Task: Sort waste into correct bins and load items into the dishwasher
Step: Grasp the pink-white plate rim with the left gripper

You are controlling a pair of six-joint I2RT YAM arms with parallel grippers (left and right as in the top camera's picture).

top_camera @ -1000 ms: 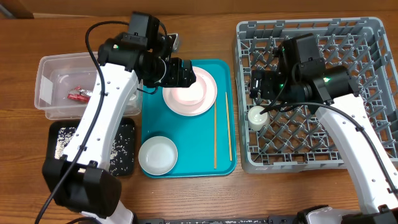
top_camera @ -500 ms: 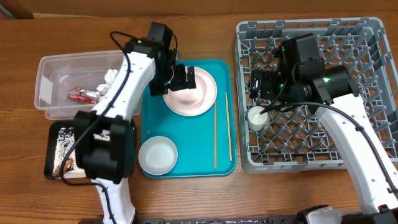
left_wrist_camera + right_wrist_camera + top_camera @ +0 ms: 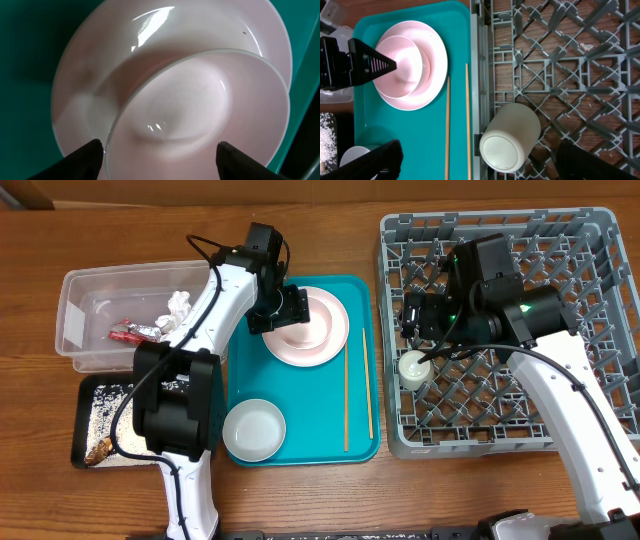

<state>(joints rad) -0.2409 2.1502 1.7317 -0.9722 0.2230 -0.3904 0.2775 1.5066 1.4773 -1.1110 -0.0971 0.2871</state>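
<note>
My left gripper [image 3: 297,310] hovers over the pale pink plate [image 3: 330,340] on the teal tray. A pale pink bowl [image 3: 200,115] sits on that plate. In the left wrist view the gripper [image 3: 160,160] is open, one fingertip [image 3: 85,159] just outside the bowl's rim and the other over the bowl. My right gripper [image 3: 418,340] is open above the grey dish rack [image 3: 560,260]. The small white cup [image 3: 510,136] lies on its side at the rack's left edge, loose below the wide jaws. A white bowl [image 3: 253,429] and two chopsticks [image 3: 346,390] lie on the tray.
The clear tub [image 3: 80,345] at the left holds the red wrapper [image 3: 128,333] and the white tissue [image 3: 178,303]. The black tray [image 3: 88,405] in front of it holds rice grains and a brown bit. The teal tray [image 3: 300,395] lies between tub and rack.
My left arm has swung. Its gripper has stayed over the bowl on the plate and its jaws have narrowed a little. The right arm has not moved.
</note>
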